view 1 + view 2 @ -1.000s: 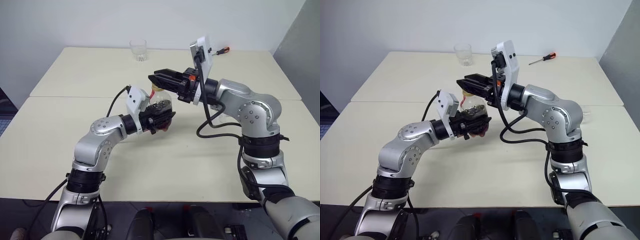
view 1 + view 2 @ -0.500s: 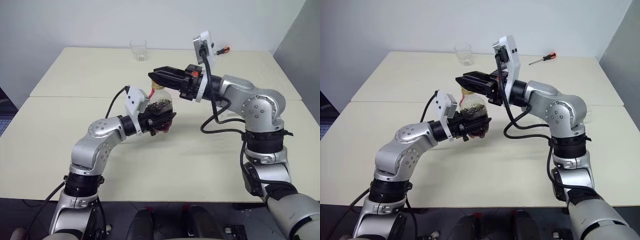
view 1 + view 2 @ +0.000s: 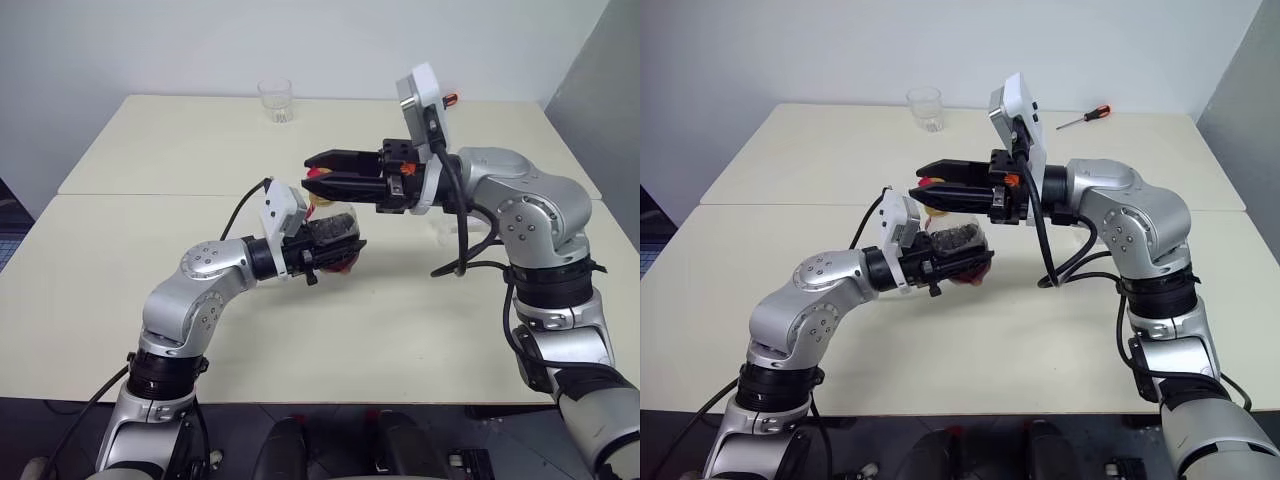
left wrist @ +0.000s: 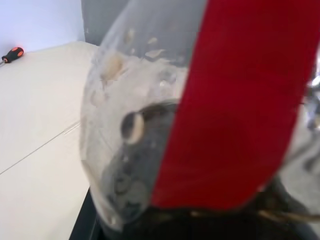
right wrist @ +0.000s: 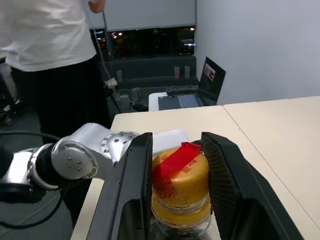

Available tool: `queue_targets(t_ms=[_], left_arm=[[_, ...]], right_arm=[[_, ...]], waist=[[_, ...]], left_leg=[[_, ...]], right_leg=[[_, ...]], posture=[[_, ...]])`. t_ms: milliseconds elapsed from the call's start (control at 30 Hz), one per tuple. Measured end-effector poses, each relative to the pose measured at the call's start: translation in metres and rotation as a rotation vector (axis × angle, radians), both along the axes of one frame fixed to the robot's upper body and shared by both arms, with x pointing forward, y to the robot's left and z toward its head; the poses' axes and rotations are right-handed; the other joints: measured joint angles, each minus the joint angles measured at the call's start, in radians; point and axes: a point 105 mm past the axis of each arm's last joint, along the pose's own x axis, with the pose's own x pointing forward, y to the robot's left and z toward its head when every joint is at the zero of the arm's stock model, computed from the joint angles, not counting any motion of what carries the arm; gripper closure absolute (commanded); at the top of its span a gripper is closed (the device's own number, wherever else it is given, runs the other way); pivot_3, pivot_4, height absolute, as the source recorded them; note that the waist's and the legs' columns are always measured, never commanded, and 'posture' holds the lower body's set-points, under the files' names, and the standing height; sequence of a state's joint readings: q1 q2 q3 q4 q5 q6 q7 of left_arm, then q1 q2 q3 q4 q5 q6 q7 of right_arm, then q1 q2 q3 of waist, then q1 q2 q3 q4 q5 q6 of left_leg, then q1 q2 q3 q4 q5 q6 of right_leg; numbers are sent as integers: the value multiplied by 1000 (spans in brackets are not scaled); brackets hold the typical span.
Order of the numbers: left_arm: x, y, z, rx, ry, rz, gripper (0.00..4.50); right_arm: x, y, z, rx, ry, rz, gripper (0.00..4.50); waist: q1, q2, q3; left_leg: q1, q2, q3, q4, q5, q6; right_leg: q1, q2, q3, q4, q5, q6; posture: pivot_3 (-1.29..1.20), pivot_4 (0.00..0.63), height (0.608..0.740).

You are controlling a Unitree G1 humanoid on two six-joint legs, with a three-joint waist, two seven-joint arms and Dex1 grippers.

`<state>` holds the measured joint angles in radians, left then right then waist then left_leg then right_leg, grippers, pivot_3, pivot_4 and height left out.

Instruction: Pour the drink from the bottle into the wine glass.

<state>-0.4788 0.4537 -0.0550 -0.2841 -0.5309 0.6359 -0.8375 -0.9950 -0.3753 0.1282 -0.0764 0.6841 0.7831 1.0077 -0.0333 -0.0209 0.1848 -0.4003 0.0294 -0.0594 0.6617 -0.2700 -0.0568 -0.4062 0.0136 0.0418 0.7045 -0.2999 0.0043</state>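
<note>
Now the left gripper (image 3: 335, 252) clamps the bottle (image 3: 330, 228) a little tilted above the table (image 3: 120, 240); the right gripper (image 5: 176, 165) pinches its cap (image 5: 180, 172).

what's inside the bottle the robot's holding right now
Dark brown drink with foam on the wall fills the lower part of the bottle. The left gripper covers its middle, so how deep the drink goes is hidden.

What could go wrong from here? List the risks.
1. The right gripper clamps the yellow cap while the left gripper holds the bottle in the air over the table; twisting could slip it loose.
2. Foam clings inside the bottle, so the drink may fizz out on opening.
</note>
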Motion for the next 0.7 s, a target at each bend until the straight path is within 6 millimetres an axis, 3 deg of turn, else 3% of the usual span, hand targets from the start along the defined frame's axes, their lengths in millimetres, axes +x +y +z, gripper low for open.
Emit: queue_targets(t_ms=[367,667,700], left_arm=[[-16,-3,-7,-16,83,-49,2505],[-16,-4,-4,-21,83,-40,2505],[-17,-4,-3,-21,77,-40,2505]], right_arm=[[-6,13,1,-51,-40,178,3301],[2,12,-5,-68,-11,153,88],[3,12,-5,-68,-9,145,32]], waist=[[-1,0,0],[1,0,0],[1,0,0]], left_leg=[[0,0,-1,0,0,0],[0,0,-1,1,0,0],[0,0,-2,1,0,0]], right_leg=[[0,-1,0,0,0,0],[0,-2,0,1,0,0],[0,-2,0,0,0,0]], posture=[[0,150,740],[0,150,740],[0,150,740]])
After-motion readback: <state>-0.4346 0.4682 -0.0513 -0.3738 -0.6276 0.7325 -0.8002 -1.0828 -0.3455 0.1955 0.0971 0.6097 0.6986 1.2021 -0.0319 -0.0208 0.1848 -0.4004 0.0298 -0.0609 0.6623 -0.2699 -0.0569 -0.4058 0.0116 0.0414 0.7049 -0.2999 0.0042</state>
